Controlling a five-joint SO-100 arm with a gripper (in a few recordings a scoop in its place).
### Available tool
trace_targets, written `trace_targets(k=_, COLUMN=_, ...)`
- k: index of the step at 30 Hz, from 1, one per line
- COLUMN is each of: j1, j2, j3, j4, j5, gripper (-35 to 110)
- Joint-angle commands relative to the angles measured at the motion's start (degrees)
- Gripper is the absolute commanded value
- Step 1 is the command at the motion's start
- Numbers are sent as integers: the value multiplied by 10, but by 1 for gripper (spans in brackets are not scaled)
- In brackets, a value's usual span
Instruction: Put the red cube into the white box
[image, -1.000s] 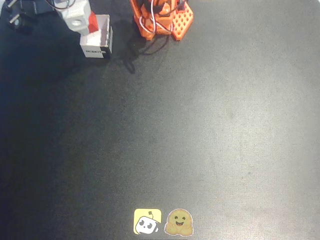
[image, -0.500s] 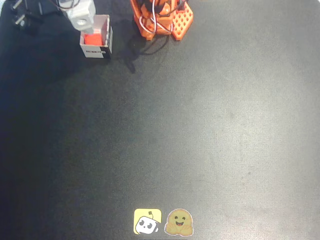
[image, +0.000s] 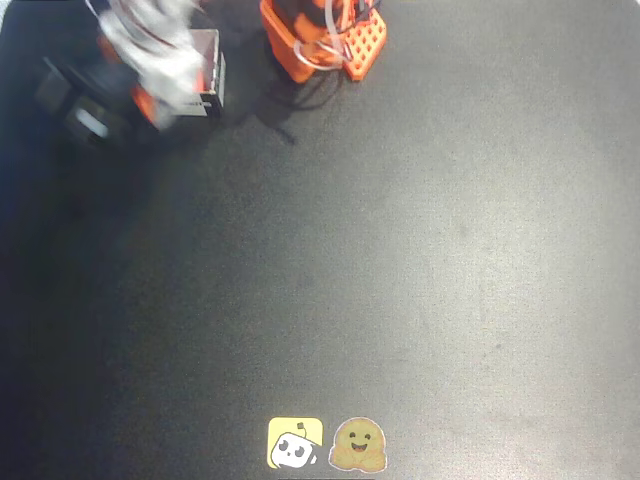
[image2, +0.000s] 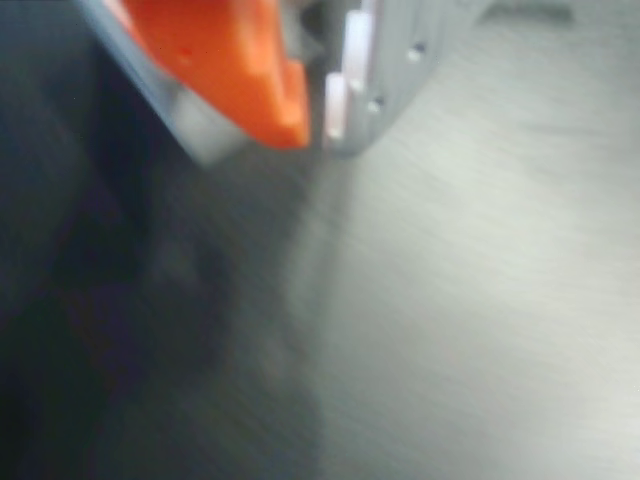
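Observation:
The white box (image: 212, 68) stands at the back left of the dark table in the overhead view, with just its right wall and part of the labelled front showing. My arm (image: 150, 60) is a white and orange motion-blurred smear across the rest of the box. The red cube is mostly hidden under that blur. In the wrist view my gripper (image2: 318, 125) sits at the top, above bare table. Its orange finger (image2: 230, 70) and pale finger (image2: 365, 80) are almost touching at the tips, with nothing between them.
The arm's orange base (image: 325, 35) is bolted at the back centre, just right of the box. Two stickers (image: 325, 443) lie at the front edge. A dark blurred shape (image: 80, 105) lies left of the box.
One second ago the cube was held over the box; half a second ago it lay inside it. Since then the arm has swung fast towards the front left and now blurs across the box.

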Motion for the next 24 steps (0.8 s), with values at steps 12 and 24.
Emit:
trace_targets(k=12, j1=-375, j2=375, j3=285, j4=-174, j5=-33, gripper=0)
trace_targets(k=24, j1=-445, j2=584, j3=491, j4=-243, j5=40, gripper=0)
